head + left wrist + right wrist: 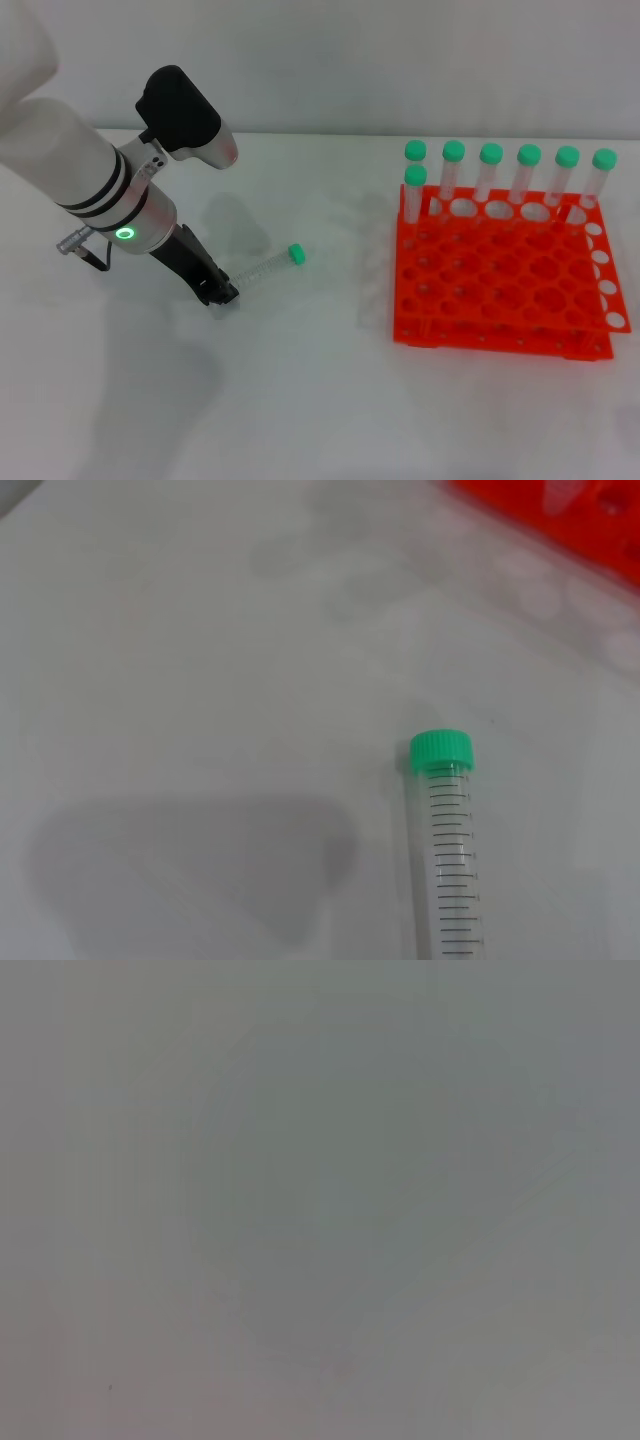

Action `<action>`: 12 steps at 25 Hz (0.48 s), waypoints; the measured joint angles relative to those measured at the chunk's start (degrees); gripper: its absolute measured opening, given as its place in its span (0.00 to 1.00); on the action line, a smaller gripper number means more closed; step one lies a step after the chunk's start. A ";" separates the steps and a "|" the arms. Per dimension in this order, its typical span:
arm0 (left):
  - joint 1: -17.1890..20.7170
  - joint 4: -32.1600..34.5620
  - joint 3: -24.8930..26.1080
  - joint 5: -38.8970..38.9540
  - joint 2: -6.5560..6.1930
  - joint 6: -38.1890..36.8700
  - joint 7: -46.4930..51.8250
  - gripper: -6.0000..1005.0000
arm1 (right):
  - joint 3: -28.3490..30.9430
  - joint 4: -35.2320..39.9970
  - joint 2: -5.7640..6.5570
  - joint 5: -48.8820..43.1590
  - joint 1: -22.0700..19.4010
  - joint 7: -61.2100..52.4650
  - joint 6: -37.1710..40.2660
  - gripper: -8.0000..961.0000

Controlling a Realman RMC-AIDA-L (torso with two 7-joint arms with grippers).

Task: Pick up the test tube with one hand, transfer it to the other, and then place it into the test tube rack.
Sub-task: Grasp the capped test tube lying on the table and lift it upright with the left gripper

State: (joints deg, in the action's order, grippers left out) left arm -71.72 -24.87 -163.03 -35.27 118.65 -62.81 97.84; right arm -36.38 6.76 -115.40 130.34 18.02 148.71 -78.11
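The test tube (262, 269) lies on its side on the white table, its mint-green cap pointing toward the rack. My left gripper (218, 292) is down at the table, right at the tube's clear bottom end; whether it grips the tube is unclear. In the left wrist view the test tube (446, 860) lies flat with its graduation marks and cap showing. The orange test tube rack (500, 338) stands to the right, apart from the tube. My right gripper is out of view, and its wrist view shows only plain grey.
Several green-capped tubes (490, 175) stand upright in the rack's back row, and one more (415, 190) stands just in front at the back left corner. A corner of the rack (600, 520) shows in the left wrist view. White table lies between tube and rack.
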 joint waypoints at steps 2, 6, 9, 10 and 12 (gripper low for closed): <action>-0.13 0.00 0.00 -0.30 0.00 -0.14 0.04 0.27 | 0.00 0.00 0.00 0.00 0.00 0.00 -0.02 0.87; -0.29 0.00 0.00 -0.35 0.00 -0.09 0.08 0.19 | 0.00 0.00 0.00 0.03 0.00 0.00 -0.03 0.87; -0.43 0.00 0.00 0.07 0.00 0.35 0.08 0.19 | 0.00 0.00 0.00 0.10 0.00 0.00 -0.03 0.87; -0.51 0.00 0.00 0.53 -0.02 0.83 0.08 0.19 | 0.00 0.01 0.00 0.19 0.00 0.00 -0.03 0.87; -0.59 0.00 0.00 1.27 -0.04 1.56 0.05 0.19 | 0.00 0.02 0.00 0.21 0.00 0.00 -0.03 0.87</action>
State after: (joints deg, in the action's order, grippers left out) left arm -72.31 -24.87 -163.03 -34.01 118.61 -61.25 97.89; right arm -36.38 6.78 -115.40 130.55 18.02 148.71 -78.14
